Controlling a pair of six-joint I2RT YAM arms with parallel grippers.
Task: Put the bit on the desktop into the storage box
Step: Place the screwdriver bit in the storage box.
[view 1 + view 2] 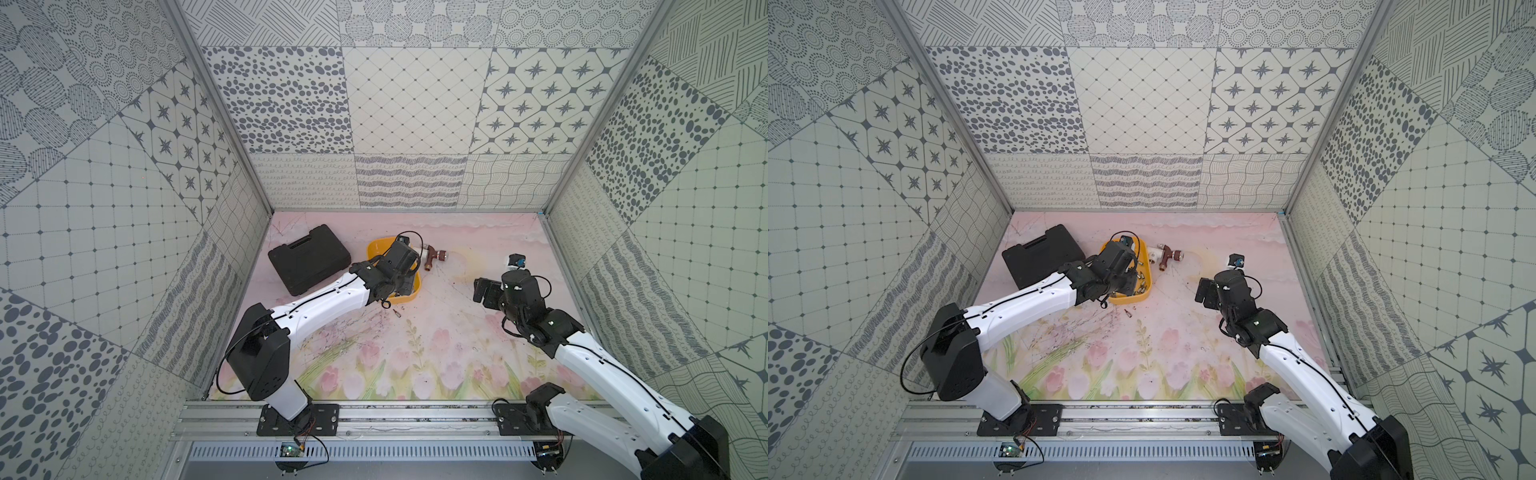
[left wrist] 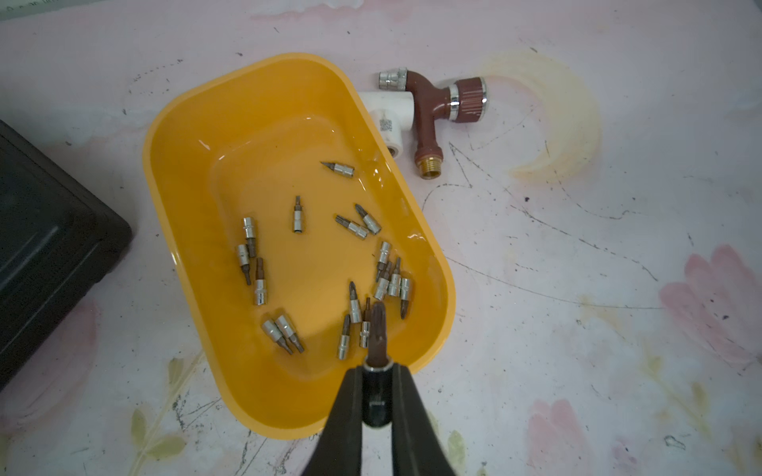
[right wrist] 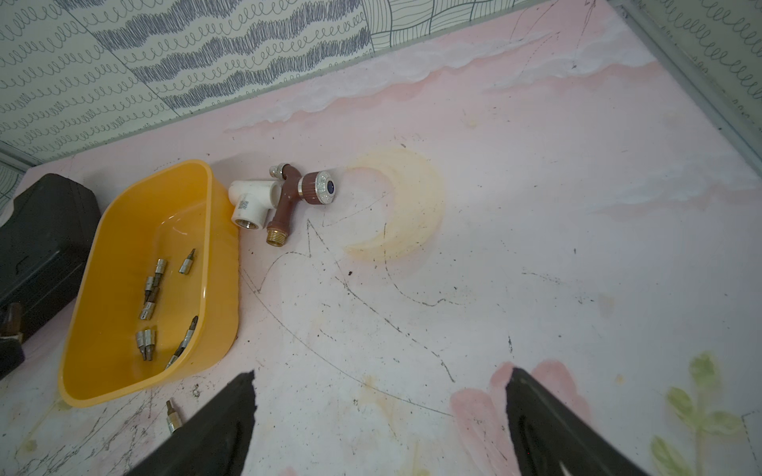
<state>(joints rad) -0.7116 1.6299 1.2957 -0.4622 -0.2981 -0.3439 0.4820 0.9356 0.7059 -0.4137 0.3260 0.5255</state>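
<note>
Left claw (image 2: 376, 366) is pinching a short driver bit with a silver collar and a dark brown tip (image 2: 377, 329) between nearly closed jaws, holding it over the near end of the shallow yellow plastic storage box with rounded corners (image 2: 181, 198). Starting at the left, a black moulded plastic tool case (image 1: 309, 257) is lying closed on the pale pink, tulip-printed surface (image 3: 536, 247), near the box. Inside the box, many small silver-and-brown bits (image 2: 297, 214) are lying scattered across the floor, some touching in pairs and clusters. One loose bit (image 3: 173, 416) of the same kind is lying flat on the surface just outside the box's near wall. Further right, a white plastic tee fitting (image 2: 389, 113) is sitting just beside the box's far corner, and a brown plastic tap with chrome rings (image 2: 433, 111) is lying against it. At the right, the right claw (image 3: 381, 373) is hanging above bare surface, jaws spread wide and gripping nothing, well apart from the box.
</note>
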